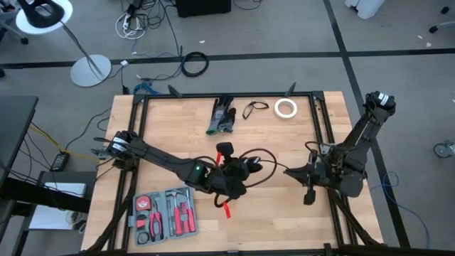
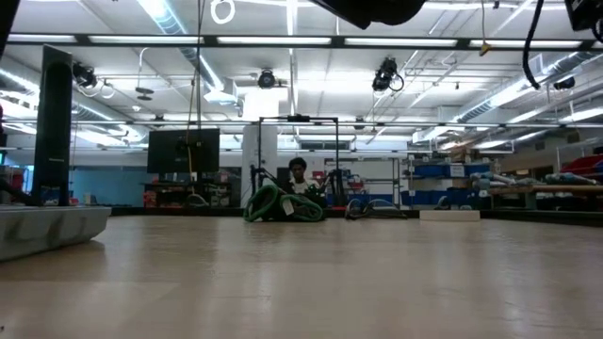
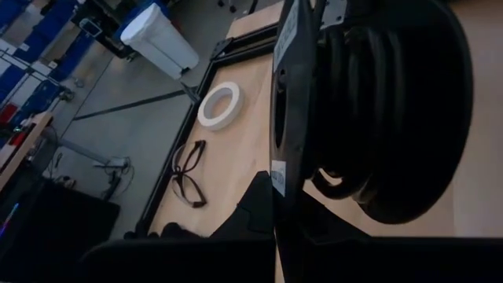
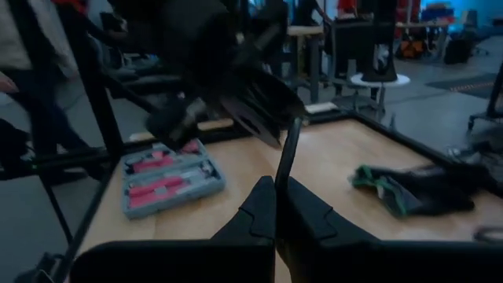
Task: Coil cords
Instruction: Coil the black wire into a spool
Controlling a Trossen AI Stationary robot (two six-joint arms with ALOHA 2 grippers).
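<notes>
**Cords held between two closed grippers at mid-table**

Cords (image 1: 257, 158) lie near the middle of the wooden table (image 1: 178, 121), a thin black strand arcing in a loop from the left gripper toward the right one. From the left edge of the overhead picture, the left arm reaches in across the table, and the left gripper (image 1: 245, 169) sits at the centre with its fingers drawn together on a compact round black bundle (image 3: 393, 110) of coiled cord; the left wrist view shows the stacked turns of that bundle pressed against the fingers. In front of the arm, toward the near left corner, rests a grey tool case (image 1: 165, 213) with red-handled tools, and small red strips are attached to the left gripper.

Along the far edge of the table, going rightward, are a dark green and black glove bundle (image 1: 222, 116), a pair of black eyeglasses (image 1: 253, 109), and a white tape roll (image 1: 286, 107), each apart from the next.

Farther right, the right gripper (image 1: 289, 171) points toward the left one, fingers pinched narrow on a thin black strand (image 4: 288, 153) that rises from between them in the right wrist view. The right arm stands at the table's right edge.

On the floor beyond the table lies a thicker black cable ring (image 1: 194, 64).
</notes>
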